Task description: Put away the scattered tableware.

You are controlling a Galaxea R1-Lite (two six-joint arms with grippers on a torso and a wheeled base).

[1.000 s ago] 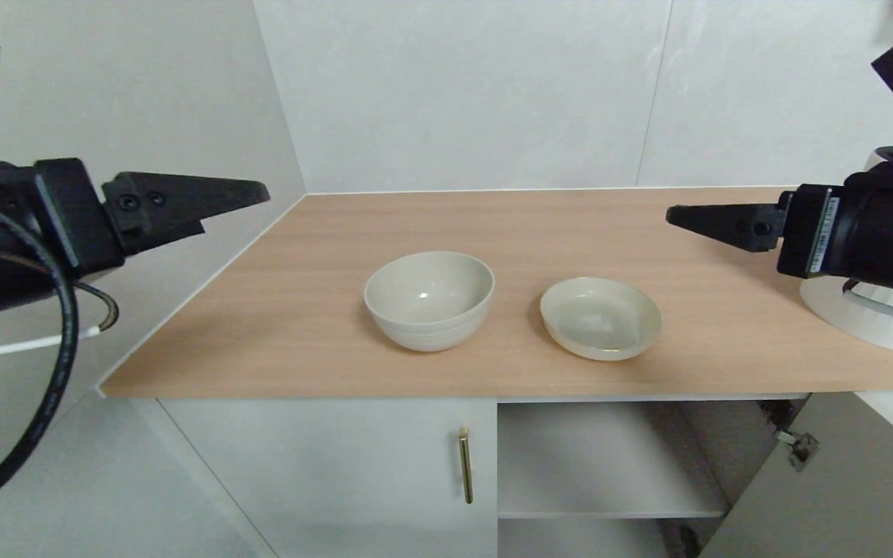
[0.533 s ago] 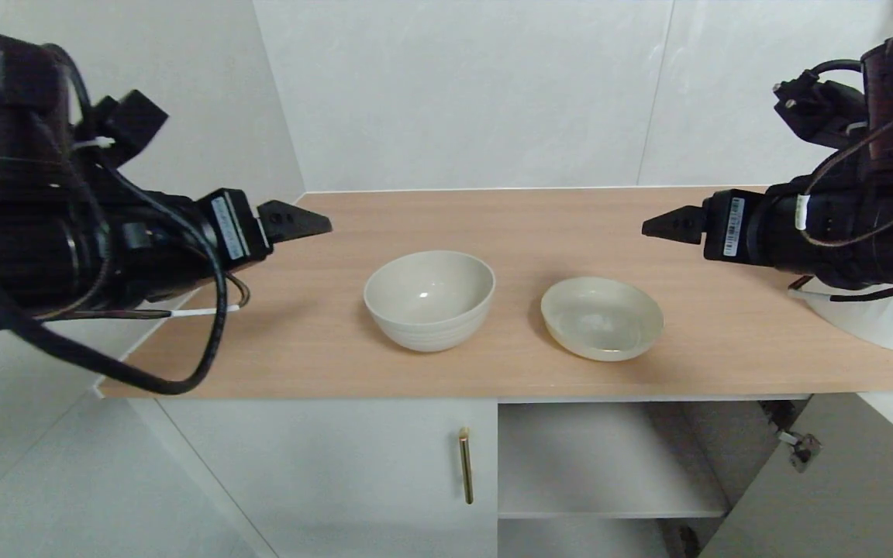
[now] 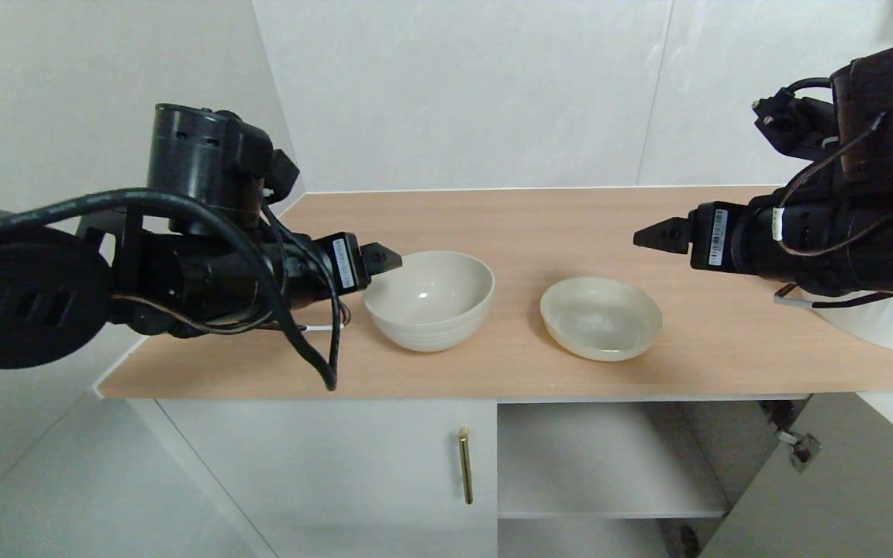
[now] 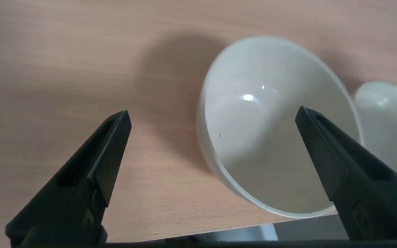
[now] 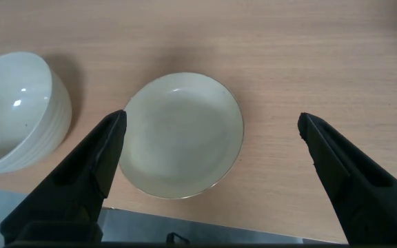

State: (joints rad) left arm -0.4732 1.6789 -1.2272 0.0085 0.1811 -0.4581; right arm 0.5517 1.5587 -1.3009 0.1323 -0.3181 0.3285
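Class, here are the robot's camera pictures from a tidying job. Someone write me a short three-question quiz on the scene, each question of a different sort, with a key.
1. True or false: the deep bowl and the shallow dish both stand on the wooden countertop, apart from each other.
2. Pick one. The left gripper is: A) shut on the deep bowl; B) open, close to the deep bowl's rim; C) reaching into the cabinet.
3. Fill the gap: the cabinet door below the deep bowl is ____.

Key: 1 true; 2 B; 3 closed.
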